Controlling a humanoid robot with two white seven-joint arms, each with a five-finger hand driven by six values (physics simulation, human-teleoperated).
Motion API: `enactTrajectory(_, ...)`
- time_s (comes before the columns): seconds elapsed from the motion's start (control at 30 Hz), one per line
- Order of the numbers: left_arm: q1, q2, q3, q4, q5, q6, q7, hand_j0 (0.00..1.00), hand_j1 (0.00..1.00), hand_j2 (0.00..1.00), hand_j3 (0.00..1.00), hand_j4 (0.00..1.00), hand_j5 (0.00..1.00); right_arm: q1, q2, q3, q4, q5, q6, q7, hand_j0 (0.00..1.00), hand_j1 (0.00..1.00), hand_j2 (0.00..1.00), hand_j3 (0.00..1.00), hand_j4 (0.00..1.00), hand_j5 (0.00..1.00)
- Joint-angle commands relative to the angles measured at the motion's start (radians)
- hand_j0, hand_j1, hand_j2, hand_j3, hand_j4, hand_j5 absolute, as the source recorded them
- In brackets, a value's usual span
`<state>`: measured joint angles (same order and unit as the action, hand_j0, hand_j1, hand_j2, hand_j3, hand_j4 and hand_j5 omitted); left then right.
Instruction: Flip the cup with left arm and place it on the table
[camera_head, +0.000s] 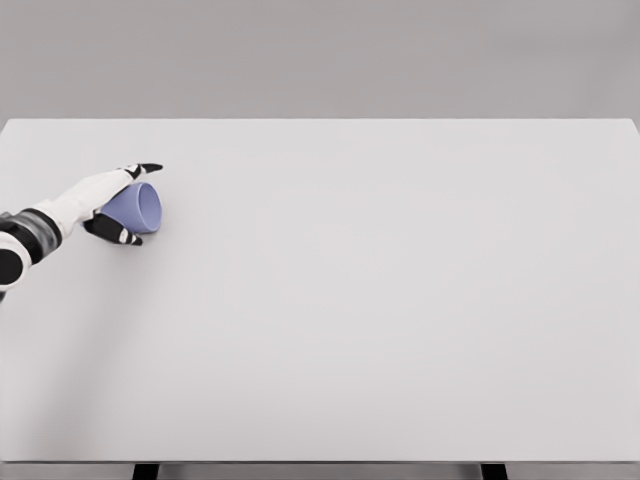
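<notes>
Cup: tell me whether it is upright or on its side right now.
On its side. The blue cup has its open mouth facing right along the table, with the left hand wrapped around its body.

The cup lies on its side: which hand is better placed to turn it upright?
Left. The left hand already wraps the blue cup at the table's left side; no right arm is visible.

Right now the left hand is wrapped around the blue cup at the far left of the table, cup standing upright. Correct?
Not quite. The cup is not upright: the head view shows it tipped on its side, its open mouth facing the picture's right. The rest holds: the left hand is wrapped around the blue cup at the far left of the table.
</notes>
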<state>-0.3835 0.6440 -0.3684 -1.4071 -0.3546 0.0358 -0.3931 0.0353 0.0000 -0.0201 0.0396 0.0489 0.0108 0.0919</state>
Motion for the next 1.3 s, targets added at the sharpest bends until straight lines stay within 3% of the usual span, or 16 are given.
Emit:
enactTrajectory(0.0, 0.000, -0.003, -0.009, 0.007, 0.000, 0.000, 0.000, 0.97, 0.97, 0.97, 0.97, 0.97, 0.97, 0.000, 0.000, 0.000, 0.000, 0.000, 0.000, 0.000, 1.00, 1.00, 1.00, 1.00, 1.00, 1.00)
enactTrajectory(0.17, 0.003, -0.003, -0.012, 0.005, 0.000, 0.000, -0.004, 0.79, 0.79, 0.79, 0.79, 0.79, 0.79, 0.000, 0.000, 0.000, 0.000, 0.000, 0.000, 0.000, 1.00, 1.00, 1.00, 1.00, 1.00, 1.00)
enactTrajectory(0.63, -0.002, 0.000, 0.006, -0.012, 0.020, -0.011, -0.001, 0.78, 0.78, 0.78, 0.78, 0.78, 0.78, 0.000, 0.000, 0.000, 0.000, 0.000, 0.000, 0.000, 1.00, 1.00, 1.00, 1.00, 1.00, 1.00)
enactTrajectory(0.93, 0.008, -0.006, 0.072, -0.032, 0.249, -0.016, 0.002, 0.80, 0.80, 0.80, 0.80, 0.80, 0.80, 0.000, 0.000, 0.000, 0.000, 0.000, 0.000, 0.000, 1.00, 1.00, 1.00, 1.00, 1.00, 1.00)
enactTrajectory(1.13, 0.014, -0.044, 0.128, -0.024, 0.417, -0.016, 0.002, 0.80, 0.80, 0.80, 0.80, 0.80, 0.80, 0.000, 0.000, 0.000, 0.000, 0.000, 0.000, 0.000, 1.00, 1.00, 1.00, 1.00, 1.00, 1.00)
enactTrajectory(1.27, 0.015, -0.092, 0.174, -0.020, 0.483, -0.016, 0.002, 0.80, 0.80, 0.80, 0.80, 0.80, 0.80, 0.000, 0.000, 0.000, 0.000, 0.000, 0.000, 0.000, 1.00, 1.00, 1.00, 1.00, 1.00, 1.00)
